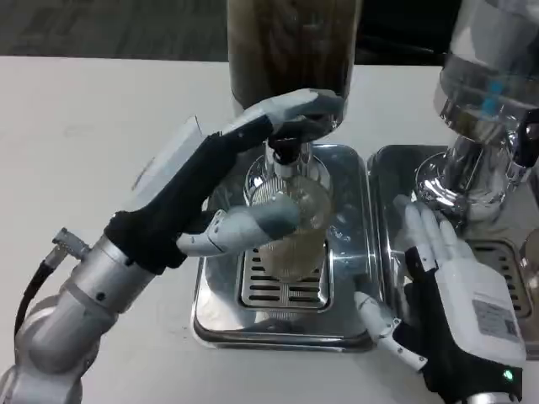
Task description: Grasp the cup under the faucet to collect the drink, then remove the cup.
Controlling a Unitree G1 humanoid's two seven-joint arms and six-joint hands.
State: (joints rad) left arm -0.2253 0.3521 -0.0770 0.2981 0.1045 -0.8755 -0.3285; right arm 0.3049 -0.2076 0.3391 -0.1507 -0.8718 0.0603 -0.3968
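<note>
Left forearm: silver metal, rounded housing, small dark screws, knurled connector at 9 o'clock of the wrist with a black cable looping down toward 7 o'clock. Left hand: black wrist and palm cover, flat white plate on the back, pale grey-white fingers with rounded tips. Right hand at 4 o'clock: glossy white back bearing a printed label in small grey text, tiny green light near the wrist, black underside, white fingers with black at the bends.
</note>
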